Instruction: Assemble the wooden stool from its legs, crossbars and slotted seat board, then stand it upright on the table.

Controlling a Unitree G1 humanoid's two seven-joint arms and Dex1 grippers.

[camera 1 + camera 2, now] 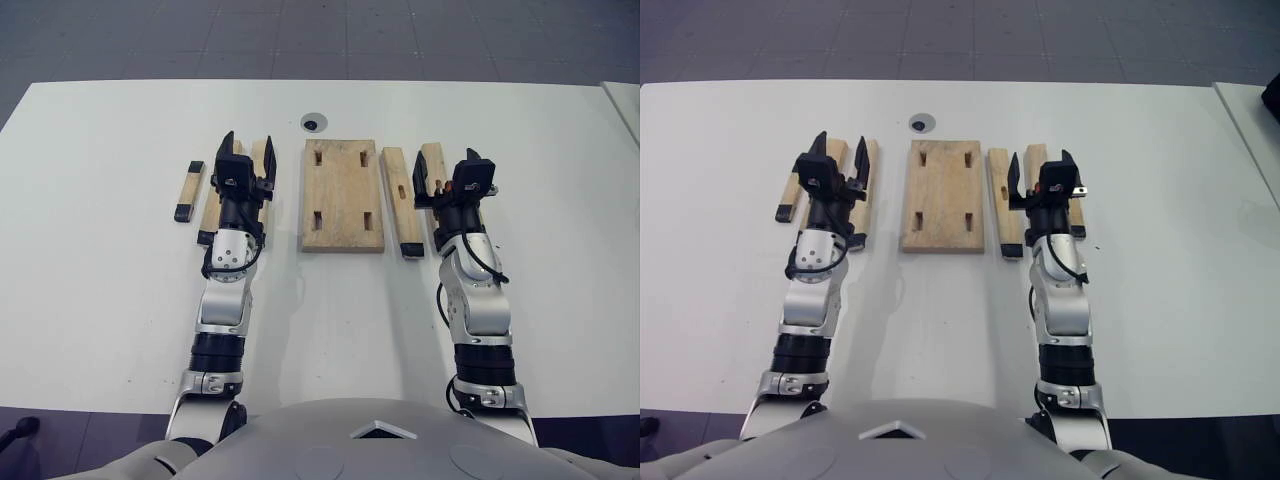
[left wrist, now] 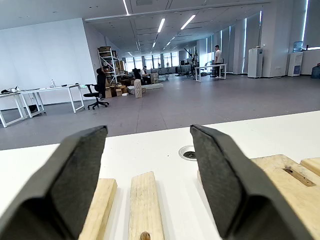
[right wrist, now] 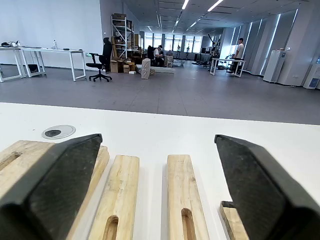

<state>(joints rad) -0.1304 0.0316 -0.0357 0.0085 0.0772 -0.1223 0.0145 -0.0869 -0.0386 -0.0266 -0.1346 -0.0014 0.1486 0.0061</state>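
Head view: the slotted seat board (image 1: 340, 195) lies flat in the middle of the white bench (image 1: 100, 300), its four slots facing up, with a round cable port (image 1: 314, 122) just beyond its far edge. To its left, the left gripper (image 1: 247, 152) sits over two long wooden pieces (image 1: 263, 158) that lie lengthwise. A short crossbar (image 1: 187, 190) with black ends lies further left, apart from them. To the board's right lie a slotted leg (image 1: 398, 195) just beside it and a second slotted leg (image 1: 433, 160), with the right gripper (image 1: 445, 172) above them.

Left wrist view: the black fingers (image 2: 70, 185) are spread wide and hold nothing. The two long wooden pieces lie on the bench between them.

Right wrist view: the fingers (image 3: 265, 185) are likewise spread and empty. Both slotted legs lie side by side between them, and a black-tipped piece (image 3: 235, 220) lies nearer.
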